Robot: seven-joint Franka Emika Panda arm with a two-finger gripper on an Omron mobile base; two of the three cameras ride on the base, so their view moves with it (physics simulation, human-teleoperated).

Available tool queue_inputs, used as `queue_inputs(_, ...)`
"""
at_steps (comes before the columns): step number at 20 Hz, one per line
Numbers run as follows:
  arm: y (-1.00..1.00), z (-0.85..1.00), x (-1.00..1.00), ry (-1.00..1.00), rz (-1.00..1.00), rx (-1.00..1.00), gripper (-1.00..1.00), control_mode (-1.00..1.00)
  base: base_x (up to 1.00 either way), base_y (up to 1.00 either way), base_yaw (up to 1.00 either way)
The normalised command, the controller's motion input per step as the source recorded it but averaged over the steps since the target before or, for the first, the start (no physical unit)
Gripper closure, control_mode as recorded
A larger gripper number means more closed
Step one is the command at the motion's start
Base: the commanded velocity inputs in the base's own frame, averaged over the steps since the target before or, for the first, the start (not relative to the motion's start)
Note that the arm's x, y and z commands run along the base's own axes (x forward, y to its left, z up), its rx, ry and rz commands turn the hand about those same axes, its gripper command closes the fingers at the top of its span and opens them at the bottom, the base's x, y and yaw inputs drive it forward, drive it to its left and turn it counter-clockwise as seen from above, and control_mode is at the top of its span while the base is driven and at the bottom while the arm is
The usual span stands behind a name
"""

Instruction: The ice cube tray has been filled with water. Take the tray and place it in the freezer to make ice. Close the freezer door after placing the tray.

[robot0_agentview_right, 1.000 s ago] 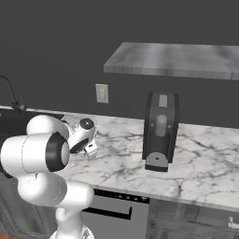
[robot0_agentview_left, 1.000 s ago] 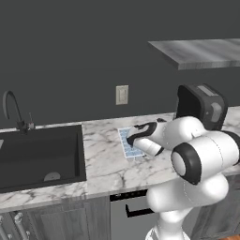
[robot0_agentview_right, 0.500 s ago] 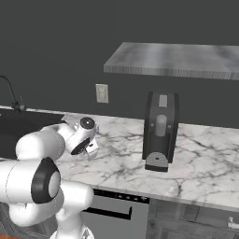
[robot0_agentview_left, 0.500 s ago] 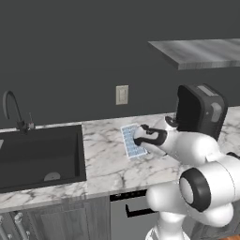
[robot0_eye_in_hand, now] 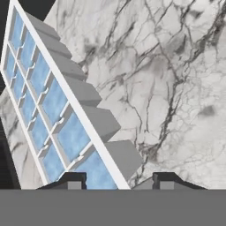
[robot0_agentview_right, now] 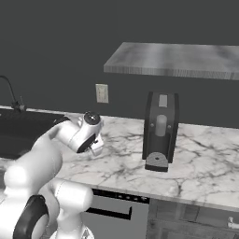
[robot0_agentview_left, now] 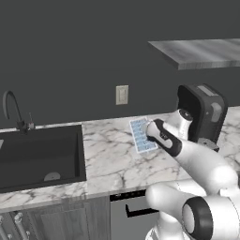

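The ice cube tray (robot0_agentview_left: pixel 139 135) is held just above the marble counter (robot0_agentview_left: pixel 108 159) below the wall outlet, its pale blue water (robot0_eye_in_hand: pixel 55 101) filling the cells. My gripper (robot0_agentview_left: pixel 150 131) reaches down at the tray's right edge. In the hand view the tray (robot0_eye_in_hand: pixel 66 110) runs slantwise and its white rim passes between my fingertips (robot0_eye_in_hand: pixel 73 179). The gripper (robot0_eye_in_hand: pixel 118 180) is closed on the tray, with the fingers on either side of the rim. From the right base view the hand (robot0_agentview_right: pixel 95 144) hides the tray. The freezer is out of view.
A dark coffee machine (robot0_agentview_left: pixel 201 115) stands just right of the hand on the counter. A black sink (robot0_agentview_left: pixel 37 154) with a faucet (robot0_agentview_left: pixel 11 110) lies to the left. A grey shelf (robot0_agentview_right: pixel 172 58) hangs above. The dishwasher front (robot0_agentview_right: pixel 112 210) sits below the counter edge.
The arm has swung back over the counter and the hand has moved right with the tray. The tray has moved right and up, away from the sink.
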Motion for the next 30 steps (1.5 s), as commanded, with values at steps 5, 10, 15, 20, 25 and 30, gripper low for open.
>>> queue_inputs(5,-0.32,0.59,-0.21,-0.02,0.0,0.05,1.0,-1.0,0.0,0.0,0.0)
queue_inputs(10,-0.2,0.69,-0.1,0.0,0.0,0.1,1.0,-1.0,0.0,0.0,0.0)
queue_inputs(15,-0.05,0.59,-0.09,0.0,0.04,0.07,1.0,-1.0,0.0,0.0,0.0)
queue_inputs(20,-0.15,0.38,0.0,0.01,0.0,0.08,1.0,-1.0,0.0,0.0,0.0)
queue_inputs(25,-0.03,0.28,-0.07,0.0,0.0,0.01,1.0,-1.0,0.0,0.0,0.0)
queue_inputs(30,0.0,0.11,-0.16,0.0,0.0,0.0,1.0,-1.0,0.0,0.0,0.0)
